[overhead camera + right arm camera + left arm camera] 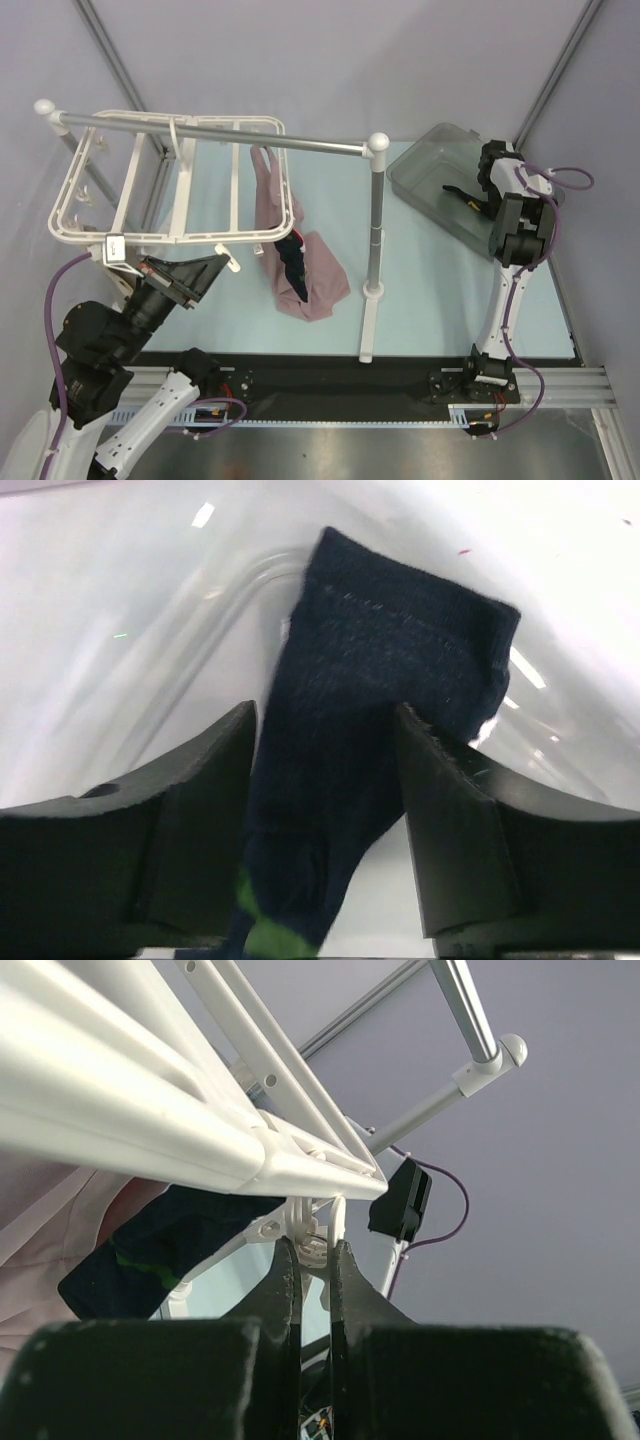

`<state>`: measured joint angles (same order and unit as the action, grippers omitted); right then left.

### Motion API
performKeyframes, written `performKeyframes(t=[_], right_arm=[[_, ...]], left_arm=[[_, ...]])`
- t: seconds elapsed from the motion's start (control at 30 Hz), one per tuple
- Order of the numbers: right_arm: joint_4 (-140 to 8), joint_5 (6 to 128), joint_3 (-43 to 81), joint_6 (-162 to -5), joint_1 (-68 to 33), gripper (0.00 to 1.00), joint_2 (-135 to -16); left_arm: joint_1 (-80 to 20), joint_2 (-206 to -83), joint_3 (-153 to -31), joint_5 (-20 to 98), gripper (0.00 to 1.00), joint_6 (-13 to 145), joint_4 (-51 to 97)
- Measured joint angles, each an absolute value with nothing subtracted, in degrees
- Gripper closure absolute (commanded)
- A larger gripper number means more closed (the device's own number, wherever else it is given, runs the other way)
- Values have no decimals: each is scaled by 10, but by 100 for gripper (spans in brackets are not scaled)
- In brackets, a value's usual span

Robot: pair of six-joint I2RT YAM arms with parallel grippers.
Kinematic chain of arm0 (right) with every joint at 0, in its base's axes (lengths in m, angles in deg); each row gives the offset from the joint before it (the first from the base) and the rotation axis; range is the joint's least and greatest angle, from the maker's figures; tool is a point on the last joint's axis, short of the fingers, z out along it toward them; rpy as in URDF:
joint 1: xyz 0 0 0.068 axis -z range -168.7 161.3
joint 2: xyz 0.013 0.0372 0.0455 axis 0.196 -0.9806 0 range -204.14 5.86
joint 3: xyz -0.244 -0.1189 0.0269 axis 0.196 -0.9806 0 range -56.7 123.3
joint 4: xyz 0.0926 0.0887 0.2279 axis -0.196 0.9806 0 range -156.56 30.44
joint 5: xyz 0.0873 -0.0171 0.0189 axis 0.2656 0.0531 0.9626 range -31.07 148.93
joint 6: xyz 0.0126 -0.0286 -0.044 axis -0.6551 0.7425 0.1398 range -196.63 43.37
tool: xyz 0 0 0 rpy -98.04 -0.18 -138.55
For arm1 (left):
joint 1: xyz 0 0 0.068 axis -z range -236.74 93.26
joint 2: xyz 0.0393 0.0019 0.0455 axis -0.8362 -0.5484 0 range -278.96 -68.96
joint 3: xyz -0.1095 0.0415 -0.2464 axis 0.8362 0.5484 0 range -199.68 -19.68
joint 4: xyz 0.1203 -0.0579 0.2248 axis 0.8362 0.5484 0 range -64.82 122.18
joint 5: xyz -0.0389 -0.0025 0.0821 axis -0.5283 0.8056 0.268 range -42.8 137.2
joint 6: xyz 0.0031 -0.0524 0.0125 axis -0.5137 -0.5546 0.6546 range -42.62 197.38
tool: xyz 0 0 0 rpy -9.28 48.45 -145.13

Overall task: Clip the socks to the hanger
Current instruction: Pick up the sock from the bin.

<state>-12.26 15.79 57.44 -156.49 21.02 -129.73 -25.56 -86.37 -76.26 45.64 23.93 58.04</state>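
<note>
L claw [315, 1265] is shut tight on a hanger [150, 1110] clip [311, 1222]. One sock [160, 1245] hangs near it. R claw [325, 780] is open round the 2nd sock [380, 670] in the bin [420, 165], holding nothing. Step: picking up sock. Next, R must shut, lift it, and bring it to the clip.

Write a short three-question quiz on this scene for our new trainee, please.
1. True or false: the right gripper stands open astride a navy sock in the clear bin.
2. What is the left gripper pinching? A) a sock B) a white clip on the hanger C) the silver rail
3. What colour is the cloth beside the hanging sock?
Key: 1 true; 2 B; 3 pink.
</note>
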Motion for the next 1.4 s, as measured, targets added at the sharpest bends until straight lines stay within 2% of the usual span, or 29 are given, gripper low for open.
performKeyframes(t=[0.2, 0.3, 0.37, 0.47, 0.5, 0.57, 0.8, 1.03, 1.23, 1.4], right_arm=[[-114, 168, 584, -1572, 227, 46, -1315], [-113, 173, 585, -1571, 234, 69, -1315], [-115, 177, 583, -1570, 237, 77, -1315], [-130, 176, 571, -1568, 237, 82, -1311], [-135, 176, 567, -1567, 237, 93, -1309], [-145, 178, 561, -1559, 237, 100, -1306], [-204, 192, 524, -1501, 229, 100, -1278], [-321, 269, 454, -1348, 205, 100, -1180], [-478, 493, 418, -1167, 220, 100, -1065], [-546, 672, 415, -1058, 237, 100, -992]], left_arm=[[-256, -864, -764, 460, 100, 240, 586], [-256, -864, -764, 460, 100, 240, 589], [-256, -864, -764, 461, 100, 240, 589], [-256, -864, -764, 461, 100, 240, 589], [-256, -864, -764, 461, 100, 240, 589], [-256, -864, -764, 460, 100, 240, 589], [-256, -863, -764, 465, 100, 240, 590], [-256, -861, -758, 470, 100, 240, 592], [-256, -861, -752, 471, 100, 240, 592], [-256, -856, -751, 474, 100, 240, 592]])
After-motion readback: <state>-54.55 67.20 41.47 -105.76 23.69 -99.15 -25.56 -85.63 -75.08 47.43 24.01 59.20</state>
